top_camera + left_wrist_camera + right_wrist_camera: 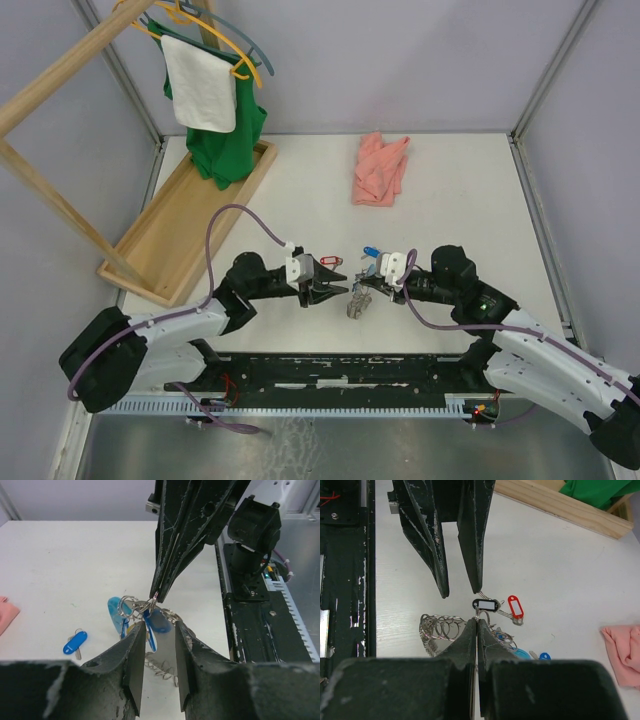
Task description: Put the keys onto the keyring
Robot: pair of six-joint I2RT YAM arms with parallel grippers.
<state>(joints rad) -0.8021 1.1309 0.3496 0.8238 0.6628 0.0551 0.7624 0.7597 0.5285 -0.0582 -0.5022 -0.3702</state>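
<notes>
The keyring (438,627), a coil of silvery rings with a light-blue tag (116,612), hangs partly lifted at the table's near middle (356,305). My right gripper (477,621) is shut on one of its rings; it shows pinched from above in the left wrist view (155,598). My left gripper (159,625) is open and empty, facing the right one (335,280), its tips just short of the ring bunch. A black-tagged key (486,604) and a red-tagged key (515,606) lie joined beside the left fingertips. A blue-tagged key (75,642) lies apart on the table.
A pink cloth (380,168) lies at the back middle. A wooden tray (190,215) with a rack, hangers, a green shirt (230,140) and a white towel stands at the back left. A black rail (350,372) runs along the near edge.
</notes>
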